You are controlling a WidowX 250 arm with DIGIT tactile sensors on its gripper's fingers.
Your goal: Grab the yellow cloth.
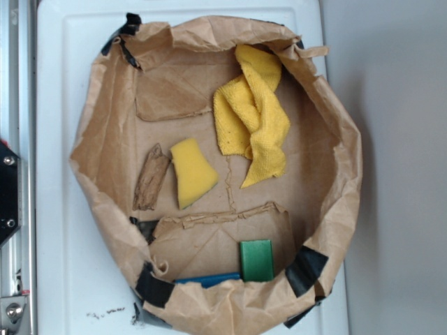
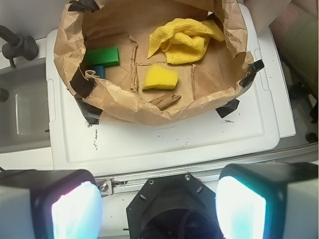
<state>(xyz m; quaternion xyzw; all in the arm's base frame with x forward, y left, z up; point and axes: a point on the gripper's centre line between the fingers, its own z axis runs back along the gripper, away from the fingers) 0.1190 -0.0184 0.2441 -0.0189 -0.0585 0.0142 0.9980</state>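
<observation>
The yellow cloth lies crumpled in folds inside a brown paper bag, toward its upper right in the exterior view. My gripper shows only in the wrist view, high above the robot base and well short of the bag. Its two fingers stand wide apart with nothing between them. The gripper is out of the exterior view.
Also in the bag: a smooth yellow sponge wedge, a brown bark-like piece, a green block and a blue piece. The bag rests on a white tray. A sink lies left.
</observation>
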